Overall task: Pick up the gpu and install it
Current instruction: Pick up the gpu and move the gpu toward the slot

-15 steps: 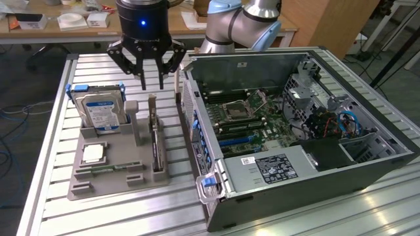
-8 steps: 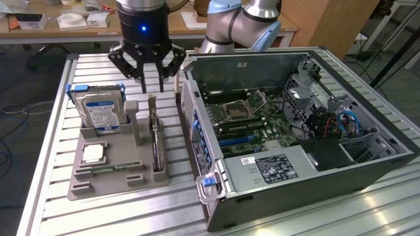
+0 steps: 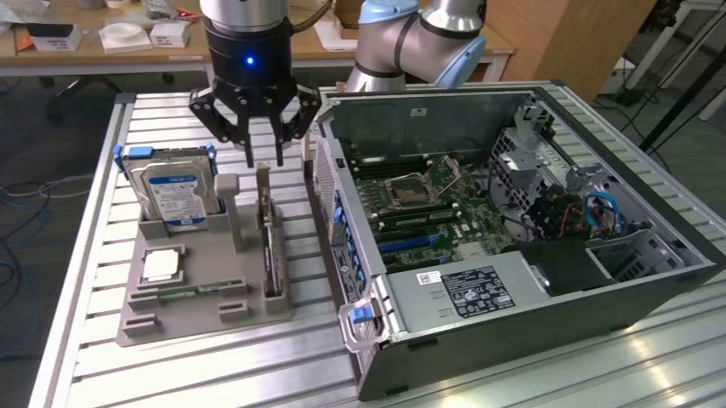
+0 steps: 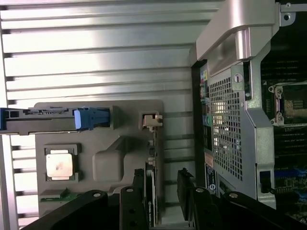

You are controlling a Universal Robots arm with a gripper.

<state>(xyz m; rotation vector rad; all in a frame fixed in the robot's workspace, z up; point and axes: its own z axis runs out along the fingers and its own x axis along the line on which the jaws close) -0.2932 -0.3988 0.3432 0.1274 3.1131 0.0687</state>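
The gpu [image 3: 268, 246] is a thin dark card standing on its long edge in a slot of the grey holder [image 3: 204, 321], just beside the open computer case [image 3: 477, 293]. My gripper [image 3: 264, 159] hangs directly above the card's far end, fingers pointing down. It is open, and the fingertips are still above the card's top edge. In the wrist view the gpu [image 4: 153, 158] runs between my two black fingers [image 4: 184, 189], with a gap on each side. The gripper [image 4: 161, 176] holds nothing.
A silver blue-labelled hard drive [image 3: 172, 194] stands at the holder's far end. A processor chip [image 3: 162, 265] and a green memory stick [image 3: 187, 291] lie in the holder. The case lies on its side with the motherboard [image 3: 437, 212] exposed. Slatted metal table [image 3: 227, 374] underneath.
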